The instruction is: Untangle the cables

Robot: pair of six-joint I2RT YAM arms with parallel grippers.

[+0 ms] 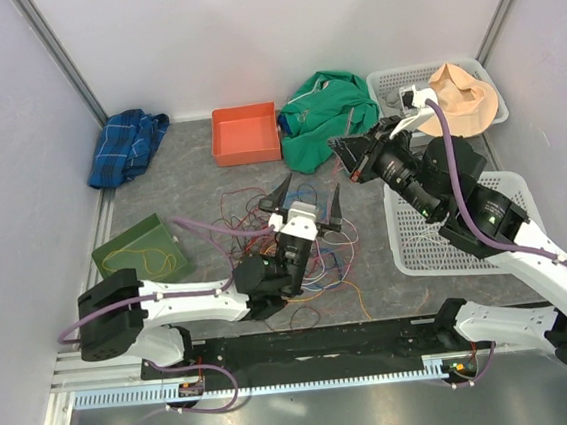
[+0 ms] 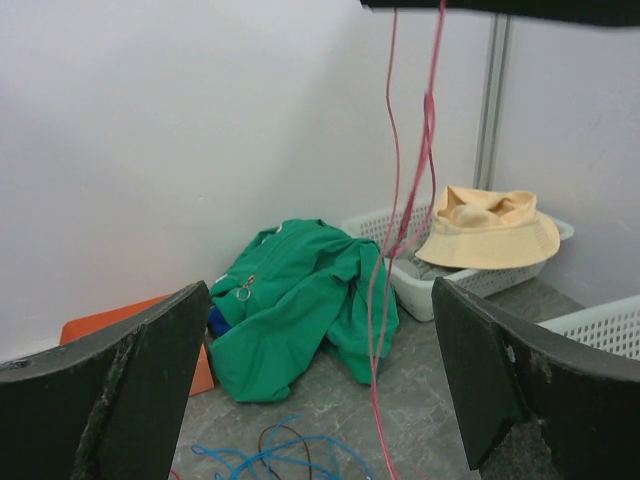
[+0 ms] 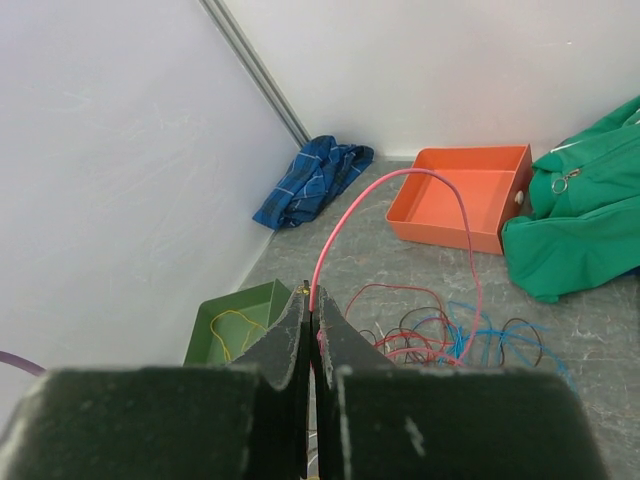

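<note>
Robot arms: two, left [image 1: 182, 301] and right [image 1: 485, 215]. Table [image 1: 180, 182]: one, grey. Cables [image 1: 329, 263]: one tangled heap of thin red, pink, blue and orange strands, too overlapped to count singly, plus one yellow strand apart from it. Open boxes: two, one orange box [image 1: 246, 134] and one green box [image 1: 157, 235]. White baskets: two, a far basket [image 1: 389, 82] and a near basket [image 1: 420, 252]. Textiles: three, namely one green jacket [image 1: 324, 113], one blue plaid cloth [image 1: 126, 145] and one tan hat [image 1: 465, 96].
</note>
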